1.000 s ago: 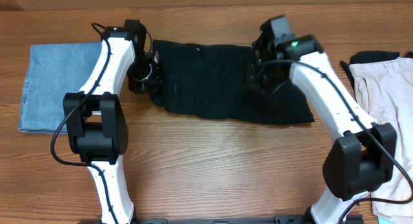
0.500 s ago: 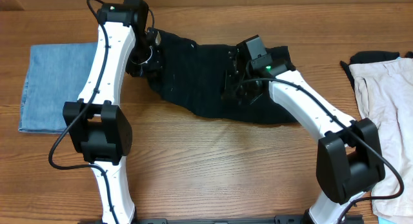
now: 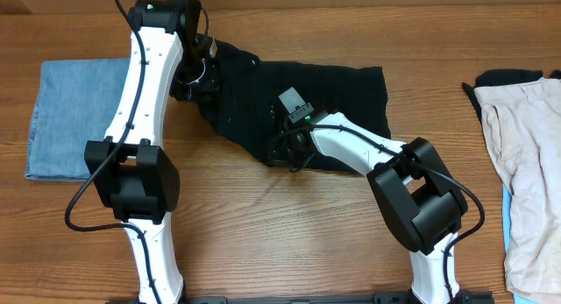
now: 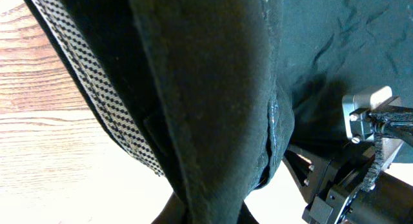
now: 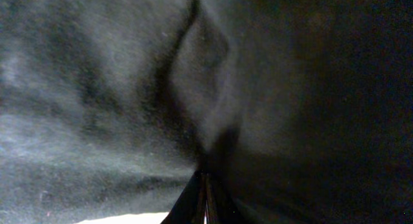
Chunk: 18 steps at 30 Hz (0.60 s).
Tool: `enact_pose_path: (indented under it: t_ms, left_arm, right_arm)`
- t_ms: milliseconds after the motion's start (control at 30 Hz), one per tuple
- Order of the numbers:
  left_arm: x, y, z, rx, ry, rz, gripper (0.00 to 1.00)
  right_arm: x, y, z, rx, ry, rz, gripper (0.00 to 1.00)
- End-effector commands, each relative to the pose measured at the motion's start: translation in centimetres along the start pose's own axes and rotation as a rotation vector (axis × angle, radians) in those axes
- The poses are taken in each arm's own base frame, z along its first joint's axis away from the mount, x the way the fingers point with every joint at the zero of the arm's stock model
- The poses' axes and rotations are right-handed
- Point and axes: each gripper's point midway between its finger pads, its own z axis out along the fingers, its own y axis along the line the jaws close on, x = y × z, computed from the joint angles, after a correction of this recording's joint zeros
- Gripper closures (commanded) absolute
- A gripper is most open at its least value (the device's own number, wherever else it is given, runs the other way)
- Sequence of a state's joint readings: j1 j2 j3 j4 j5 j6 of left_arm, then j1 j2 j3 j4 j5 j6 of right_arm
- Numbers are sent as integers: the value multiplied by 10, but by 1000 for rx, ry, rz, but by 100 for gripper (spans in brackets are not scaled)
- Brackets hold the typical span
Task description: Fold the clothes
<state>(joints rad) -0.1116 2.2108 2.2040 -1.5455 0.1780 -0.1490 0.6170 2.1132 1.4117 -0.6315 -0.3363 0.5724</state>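
We see a plain, matte black garment (image 3: 337, 89), a light-blue denim piece (image 3: 74, 111) and a pale beige garment (image 3: 526, 155). The desk (image 3: 280, 243) is warm brown wood with darker grain streaks. The left arm (image 3: 145, 85) and right arm (image 3: 351, 144) are white with black joints. In the left wrist view, a strip (image 4: 97, 95) beside the black cloth carries a fine black-and-white check.
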Motion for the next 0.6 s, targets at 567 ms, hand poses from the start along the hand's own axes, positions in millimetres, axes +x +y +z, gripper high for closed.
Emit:
enact_pose_path:
  t_ms: [567]
  left_arm:
    - [-10, 0, -13, -24, -58, 33, 96]
  right_arm:
    - [-73, -9, 27, -52, -108, -11, 96]
